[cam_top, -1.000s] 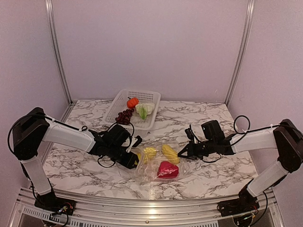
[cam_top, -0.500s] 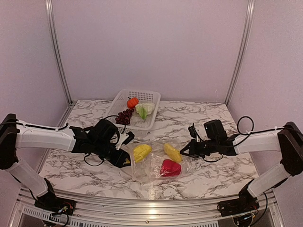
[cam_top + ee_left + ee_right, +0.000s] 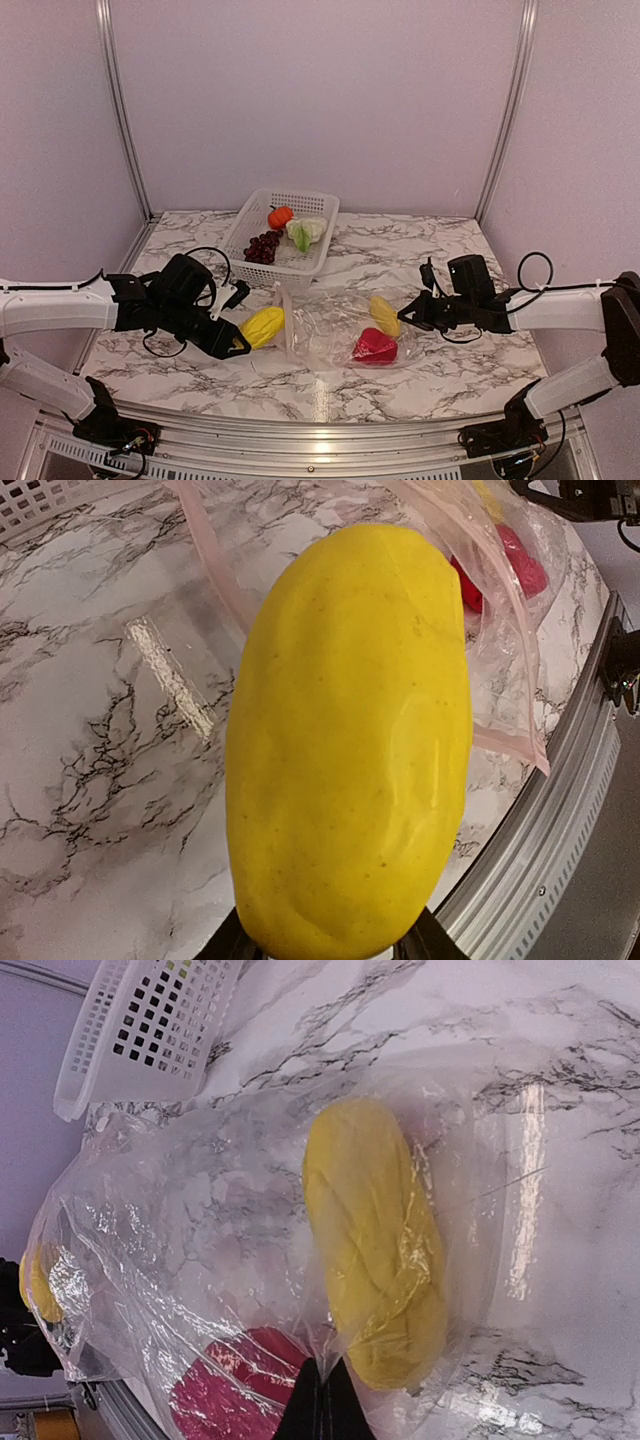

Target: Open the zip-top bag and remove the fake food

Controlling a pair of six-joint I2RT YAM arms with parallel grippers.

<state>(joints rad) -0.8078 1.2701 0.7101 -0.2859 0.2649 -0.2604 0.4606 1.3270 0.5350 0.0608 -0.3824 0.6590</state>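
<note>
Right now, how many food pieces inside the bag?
2. A yellow piece at the right end of the zip-top bag, by the right gripper pinching it; a red piece just nearer. The other yellow piece is outside, in the left gripper.

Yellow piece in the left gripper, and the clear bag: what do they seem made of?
Held yellow piece: probably hard moulded plastic, smooth with a dull sheen and faint specks. Bag: thin clear plastic film, glossy; it crinkles, glints, and the table shows through.

A white perforated basket [image 3: 297,194] sits toward the far side of the grey-veined marble table [image 3: 420,245], with an aluminium rail [image 3: 300,437] along the table's near edge
</note>
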